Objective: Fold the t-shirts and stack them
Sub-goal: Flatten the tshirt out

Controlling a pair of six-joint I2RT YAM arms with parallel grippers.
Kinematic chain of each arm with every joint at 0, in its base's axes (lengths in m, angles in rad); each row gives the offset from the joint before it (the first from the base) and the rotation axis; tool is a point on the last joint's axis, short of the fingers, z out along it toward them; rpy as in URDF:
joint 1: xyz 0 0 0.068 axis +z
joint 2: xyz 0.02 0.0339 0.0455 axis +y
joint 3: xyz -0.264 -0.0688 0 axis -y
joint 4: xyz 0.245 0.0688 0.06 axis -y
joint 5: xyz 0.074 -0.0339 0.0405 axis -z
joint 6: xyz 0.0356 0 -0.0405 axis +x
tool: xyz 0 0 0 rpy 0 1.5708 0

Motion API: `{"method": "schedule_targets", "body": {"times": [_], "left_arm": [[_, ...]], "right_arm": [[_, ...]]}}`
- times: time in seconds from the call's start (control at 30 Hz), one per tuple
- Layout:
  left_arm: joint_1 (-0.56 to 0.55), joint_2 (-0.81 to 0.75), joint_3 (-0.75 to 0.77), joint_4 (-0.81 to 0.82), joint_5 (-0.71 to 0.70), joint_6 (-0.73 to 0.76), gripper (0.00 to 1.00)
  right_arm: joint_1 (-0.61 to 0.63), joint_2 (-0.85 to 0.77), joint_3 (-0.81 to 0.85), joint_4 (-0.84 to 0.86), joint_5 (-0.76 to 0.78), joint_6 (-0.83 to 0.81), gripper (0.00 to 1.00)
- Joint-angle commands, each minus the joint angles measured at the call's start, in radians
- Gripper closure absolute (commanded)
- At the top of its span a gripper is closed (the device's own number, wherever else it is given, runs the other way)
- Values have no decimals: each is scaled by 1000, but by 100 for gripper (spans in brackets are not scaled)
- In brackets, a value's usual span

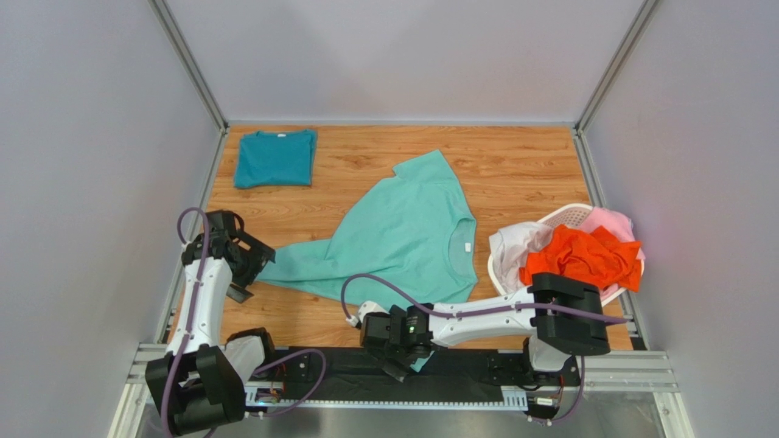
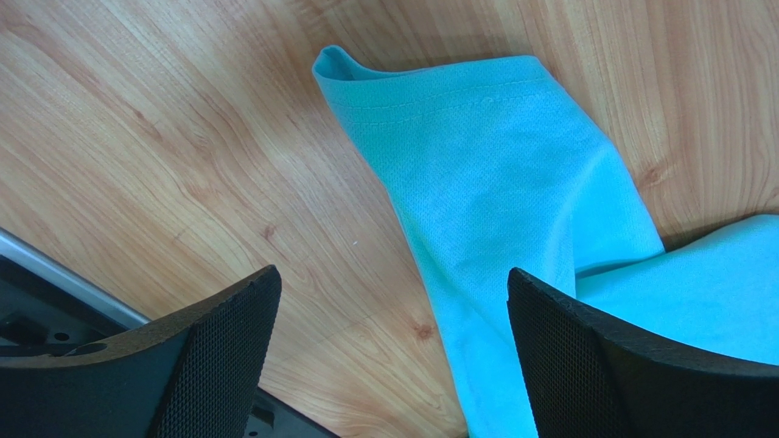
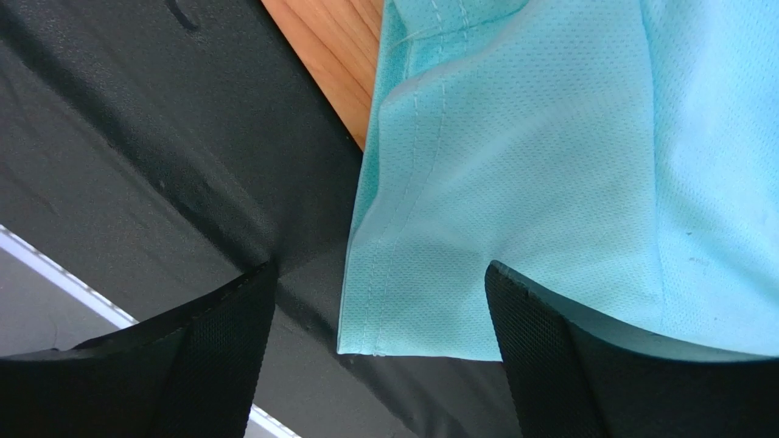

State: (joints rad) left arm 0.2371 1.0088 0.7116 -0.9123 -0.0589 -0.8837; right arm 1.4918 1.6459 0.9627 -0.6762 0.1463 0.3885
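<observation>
Overhead alone, the teal t-shirt appears; left claw and right claw hang spread over the mint t-shirt.

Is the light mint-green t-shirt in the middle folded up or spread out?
Spread out. The light mint-aqua cloth t-shirt lies opened out, mostly flat, on the wooden table, unlike the neatly folded darker teal t-shirt.
</observation>
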Motion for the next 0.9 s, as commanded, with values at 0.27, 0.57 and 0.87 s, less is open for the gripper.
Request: {"method": "schedule_targets", "body": {"times": [0.27,0.57,0.87], "left_arm": [[4,-13,-8,30,51,9,0],[4,40,-9,70,131,34,0],[2,-38,-122,66,220,71,0]], "right_arm": [[-204,12,-22,-26,50,50,82],[-668,104,128,35,88,-5,100],[-913,288,346,46,-4,-68,100]]}}
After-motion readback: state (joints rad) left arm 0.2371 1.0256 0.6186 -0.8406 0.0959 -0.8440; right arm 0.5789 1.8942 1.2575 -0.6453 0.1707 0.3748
